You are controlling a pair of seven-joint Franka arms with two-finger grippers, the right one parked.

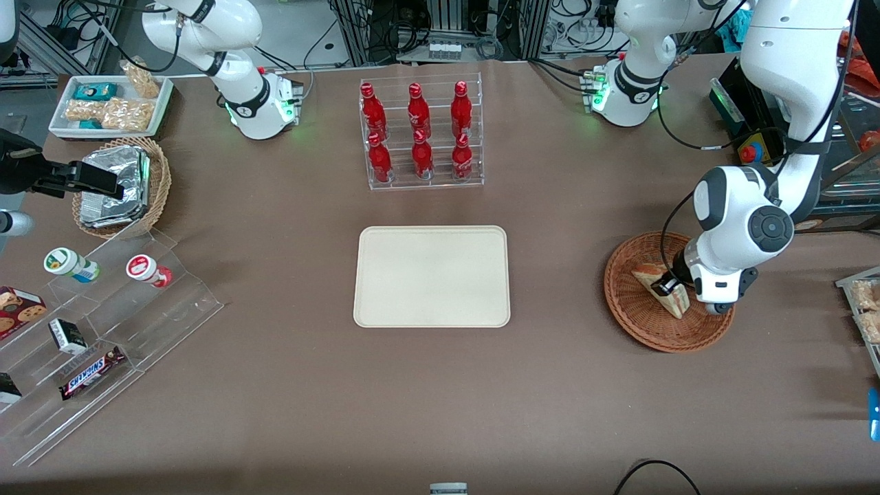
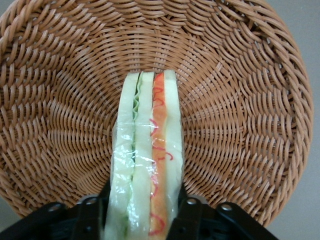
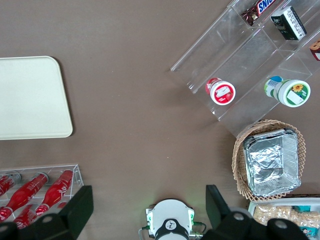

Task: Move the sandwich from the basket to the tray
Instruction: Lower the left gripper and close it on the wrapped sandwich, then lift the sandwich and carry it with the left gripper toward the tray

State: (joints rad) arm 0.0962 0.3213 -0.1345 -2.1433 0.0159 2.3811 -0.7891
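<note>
The sandwich (image 1: 647, 277), a pale bread wedge in clear wrap with orange and green layers, lies in the shallow reddish-brown wicker basket (image 1: 636, 324) toward the working arm's end of the table. My left gripper (image 1: 668, 284) is down in the basket, shut on the sandwich. In the left wrist view the black fingers (image 2: 182, 205) press both flat sides of the sandwich (image 2: 147, 140), with the basket weave (image 2: 240, 100) under it. The gripper (image 2: 143, 196) holds the wedge's wide end. The beige tray (image 1: 432, 275) lies flat mid-table, with nothing on it; it also shows in the right wrist view (image 3: 30, 97).
A clear rack of red bottles (image 1: 421, 134) stands farther from the front camera than the tray. Toward the parked arm's end are a tan basket with foil packs (image 1: 124, 185), a white snack tray (image 1: 110, 103) and an acrylic step stand (image 1: 103, 323).
</note>
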